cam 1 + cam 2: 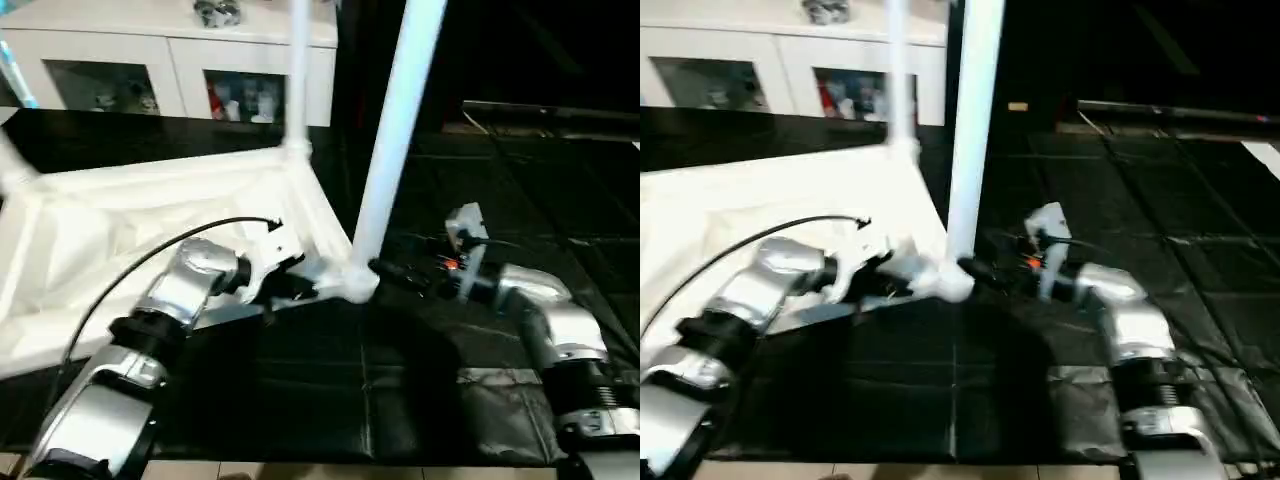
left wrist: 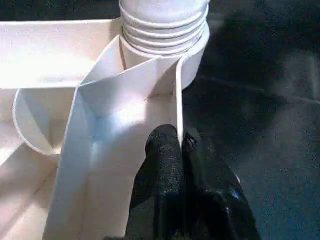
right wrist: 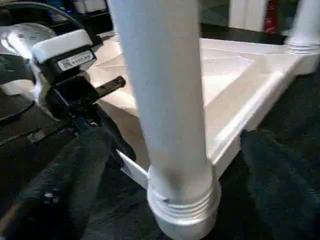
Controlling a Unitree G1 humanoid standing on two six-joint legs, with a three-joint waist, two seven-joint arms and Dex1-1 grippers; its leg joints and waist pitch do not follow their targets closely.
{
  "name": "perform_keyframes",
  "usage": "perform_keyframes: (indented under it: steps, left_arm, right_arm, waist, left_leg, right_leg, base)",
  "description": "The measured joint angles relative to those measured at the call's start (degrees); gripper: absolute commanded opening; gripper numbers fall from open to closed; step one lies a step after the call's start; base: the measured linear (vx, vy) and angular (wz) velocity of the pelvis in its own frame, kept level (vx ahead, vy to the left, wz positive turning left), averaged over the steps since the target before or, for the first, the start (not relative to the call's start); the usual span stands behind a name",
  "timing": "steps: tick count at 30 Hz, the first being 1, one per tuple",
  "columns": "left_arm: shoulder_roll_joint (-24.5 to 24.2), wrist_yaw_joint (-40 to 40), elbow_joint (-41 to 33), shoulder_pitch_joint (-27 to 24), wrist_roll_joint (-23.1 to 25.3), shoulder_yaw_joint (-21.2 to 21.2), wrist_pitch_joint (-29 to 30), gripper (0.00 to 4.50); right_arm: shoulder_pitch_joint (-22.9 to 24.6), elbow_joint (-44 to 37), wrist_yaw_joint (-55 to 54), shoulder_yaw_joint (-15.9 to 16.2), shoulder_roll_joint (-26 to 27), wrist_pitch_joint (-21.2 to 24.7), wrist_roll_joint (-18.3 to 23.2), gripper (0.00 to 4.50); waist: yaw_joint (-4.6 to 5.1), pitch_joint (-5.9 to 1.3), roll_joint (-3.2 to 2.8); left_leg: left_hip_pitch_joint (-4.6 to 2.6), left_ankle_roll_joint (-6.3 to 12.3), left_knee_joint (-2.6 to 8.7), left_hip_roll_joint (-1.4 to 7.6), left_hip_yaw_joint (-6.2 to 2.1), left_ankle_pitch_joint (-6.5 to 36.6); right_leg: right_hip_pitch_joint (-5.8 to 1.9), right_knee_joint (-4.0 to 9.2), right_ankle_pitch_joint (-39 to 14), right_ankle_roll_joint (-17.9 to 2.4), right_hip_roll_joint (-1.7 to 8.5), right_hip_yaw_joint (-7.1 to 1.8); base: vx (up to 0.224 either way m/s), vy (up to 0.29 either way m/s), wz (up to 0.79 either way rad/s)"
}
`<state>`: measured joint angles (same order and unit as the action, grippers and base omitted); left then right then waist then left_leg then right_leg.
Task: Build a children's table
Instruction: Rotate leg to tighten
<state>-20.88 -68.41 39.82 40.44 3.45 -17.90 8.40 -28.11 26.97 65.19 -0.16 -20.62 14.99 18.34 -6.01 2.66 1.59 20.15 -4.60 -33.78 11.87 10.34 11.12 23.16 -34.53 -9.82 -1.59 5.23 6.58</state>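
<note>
The white table top (image 1: 120,230) lies upside down on the black mat, ribbed underside up. A tapered white leg (image 1: 395,140) stands in the near right corner socket (image 1: 355,283). A second leg (image 1: 297,70) rises from the far right corner, and a third (image 1: 15,165) shows at the left edge. My left gripper (image 2: 181,142) is shut on the thin rim wall of the top, just beside the near socket. My right gripper (image 1: 388,270) reaches in from the right, level with the base of the near leg (image 3: 165,90) and close to it.
A white cabinet (image 1: 180,50) with glass doors stands behind the table top. Black padded mat (image 1: 330,390) covers the floor in front and to the right. A black cable (image 1: 130,270) loops over my left forearm.
</note>
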Motion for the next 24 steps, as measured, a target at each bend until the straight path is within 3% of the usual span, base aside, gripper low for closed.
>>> perform_keyframes:
  steps: [9, 10, 24]
  left_arm:
    - [-6.2, -13.0, -5.4, -2.6, -1.4, -3.4, -4.2, 0.0]
    - [-6.6, -14.0, -5.6, -2.7, -1.4, -3.6, -4.6, 0.0]
    - [-8.9, -18.2, -11.1, -4.4, -1.1, -6.0, -5.4, 0.0]
  right_arm:
    - [-1.3, 0.1, 15.0, 8.0, -4.8, 0.0, -1.9, 4.46]
    - [-1.3, 0.2, 15.8, 8.8, -4.8, -0.1, -2.3, 4.3]
    - [-3.5, 2.6, 20.8, 11.9, -2.5, -1.2, -2.5, 3.03]
  waist:
    - [-0.78, -0.01, 0.02]
    - [-0.81, 0.0, 0.02]
    - [-0.98, 0.01, 0.18]
  left_leg:
    - [0.01, 0.0, -0.04, 0.0, 0.01, 0.0]
    - [0.04, 0.0, -0.06, 0.0, 0.02, 0.0]
    - [0.03, -0.01, -0.12, 0.0, 0.04, 0.0]
  right_leg:
    - [-0.03, -0.03, 0.0, 0.0, 0.01, -0.03]
    - [-0.03, -0.03, 0.0, 0.0, 0.02, -0.04]
    - [-0.01, -0.27, -0.2, 0.1, 0.02, -0.16]
  base:
    - [0.0, 0.0, 0.0]
    - [0.0, 0.0, 0.0]
    - [0.0, 0.0, 0.0]
